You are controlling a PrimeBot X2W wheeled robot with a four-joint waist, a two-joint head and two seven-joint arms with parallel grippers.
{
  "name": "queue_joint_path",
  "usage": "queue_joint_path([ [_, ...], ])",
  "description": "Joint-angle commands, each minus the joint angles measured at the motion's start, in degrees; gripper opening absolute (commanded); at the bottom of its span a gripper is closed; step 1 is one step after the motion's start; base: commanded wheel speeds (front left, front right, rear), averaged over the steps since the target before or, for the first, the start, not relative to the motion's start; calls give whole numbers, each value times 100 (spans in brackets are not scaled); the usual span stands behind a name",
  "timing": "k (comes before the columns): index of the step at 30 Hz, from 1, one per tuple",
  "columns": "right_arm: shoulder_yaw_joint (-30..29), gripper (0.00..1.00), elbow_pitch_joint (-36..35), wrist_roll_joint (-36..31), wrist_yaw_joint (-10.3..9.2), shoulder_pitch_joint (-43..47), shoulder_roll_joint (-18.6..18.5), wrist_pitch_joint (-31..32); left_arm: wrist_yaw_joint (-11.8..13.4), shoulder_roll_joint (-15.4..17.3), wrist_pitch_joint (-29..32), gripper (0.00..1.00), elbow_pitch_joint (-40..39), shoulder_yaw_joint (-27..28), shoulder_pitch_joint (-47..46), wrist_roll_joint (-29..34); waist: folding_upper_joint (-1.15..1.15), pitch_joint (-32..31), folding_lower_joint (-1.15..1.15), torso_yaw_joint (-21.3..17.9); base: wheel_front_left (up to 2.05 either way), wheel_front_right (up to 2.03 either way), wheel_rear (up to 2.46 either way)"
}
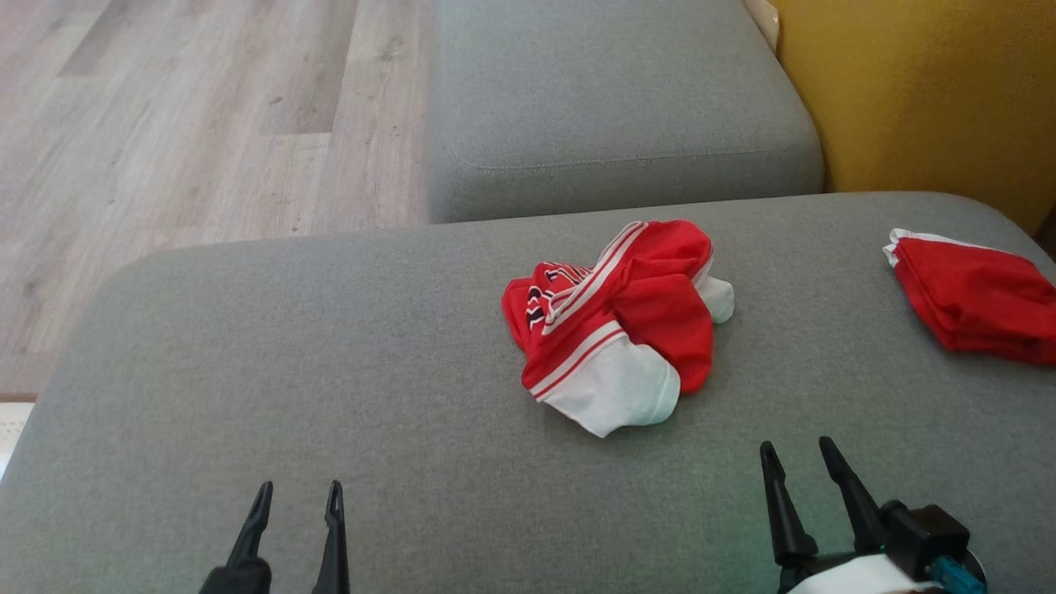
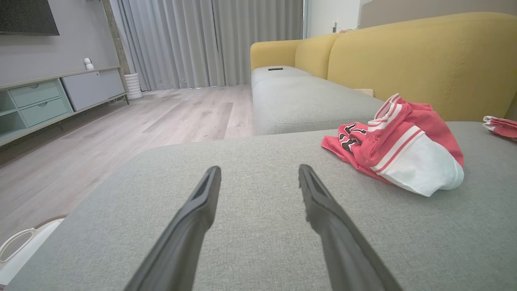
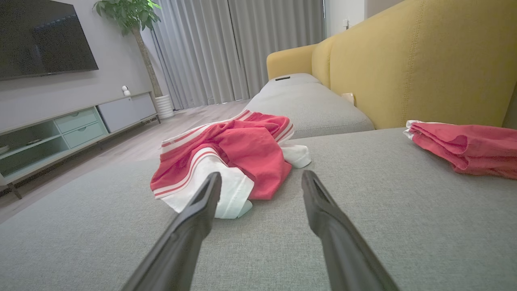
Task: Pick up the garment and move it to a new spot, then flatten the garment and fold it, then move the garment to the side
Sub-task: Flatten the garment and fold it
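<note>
A crumpled red and white garment [image 1: 619, 322] lies bunched near the middle of the grey sofa cushion [image 1: 330, 371]. It also shows at the right of the left wrist view as the garment [image 2: 400, 145], and just past the fingers in the right wrist view as the garment [image 3: 230, 161]. My left gripper [image 1: 299, 495] stands open at the lower left, well short of the cloth, with bare cushion between its fingers [image 2: 202, 198]. My right gripper [image 1: 798, 454] stands open at the lower right, a little in front of the garment and apart from it.
A folded red garment [image 1: 978, 297] lies at the cushion's right edge, against the yellow sofa back [image 1: 932, 91]. A second grey cushion [image 1: 619, 99] extends beyond. Wooden floor [image 1: 181, 124] lies to the left, with a TV cabinet [image 2: 52, 101] and curtains farther off.
</note>
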Motion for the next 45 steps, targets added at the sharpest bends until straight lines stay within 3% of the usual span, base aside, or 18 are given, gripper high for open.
queue_joint_path([
  [1,139,100,-221,1,39,-138,-19,-63,-2,-53,-71,100,-201,181,-306,79,0,17,0,-24,0,0,0],
  [14,106,100,-346,-79,39,-150,-60,-63,-210,-103,-71,100,88,-201,-821,159,0,318,0,-113,0,0,0],
  [25,401,100,-441,-87,39,-555,-222,-63,-1000,-147,-71,100,1616,-1123,-2674,287,0,1013,0,-491,0,0,0],
  [34,496,100,-560,-56,39,-948,-282,-63,-1116,-168,-71,100,3005,-1448,-4186,298,0,1637,0,-877,0,0,0],
  [41,518,100,-611,-27,39,-1206,-254,-63,-1121,-161,-71,100,3650,-1570,-4980,338,0,1957,0,-1089,0,0,0],
  [42,517,100,-613,-25,39,-1228,-247,-63,-1123,-157,-71,80,3700,-1573,-5050,329,0,1978,0,-1109,0,0,0],
  [43,519,100,-614,-25,39,-1242,-240,-63,-1126,-153,-71,5,3756,-1572,-5108,315,0,1989,0,-1124,0,0,0],
  [45,524,100,-609,-34,39,-1258,-222,-63,-1172,-145,-71,0,3839,-1599,-5199,277,0,1982,0,-1164,0,0,0],
])
